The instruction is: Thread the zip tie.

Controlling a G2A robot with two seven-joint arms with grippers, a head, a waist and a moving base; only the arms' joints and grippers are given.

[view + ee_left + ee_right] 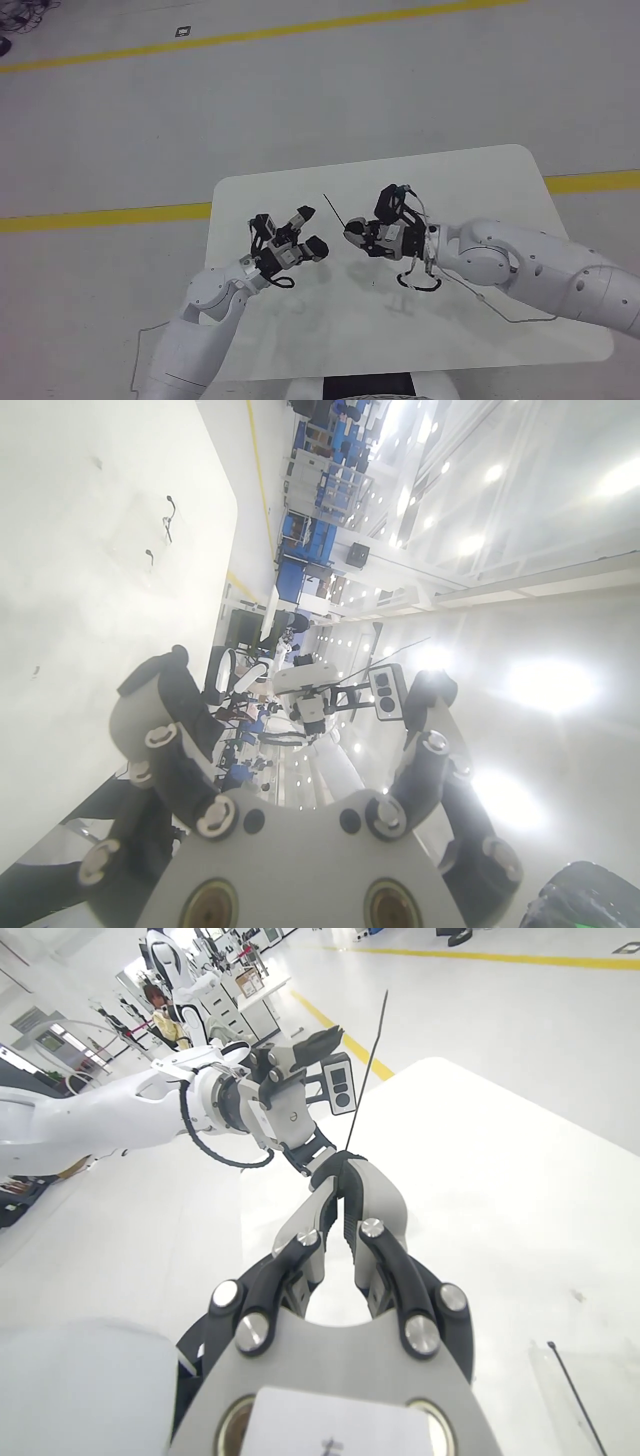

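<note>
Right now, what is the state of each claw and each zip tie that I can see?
left claw: open, holding nothing.
right claw: shut on the zip tie.
zip tie: gripped at one end, straight, not yet threaded.
second zip tie: lying flat on the table, untouched.

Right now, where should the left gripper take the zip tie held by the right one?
Probably mid-strap on the zip tie, clear of the right gripper, which is shut on one end. The strap sticks out straight and thin, free all along, tip pointing away from the robot. The left gripper hangs open beside it, so come in sideways from that side, jaws straddling the strap.
</note>
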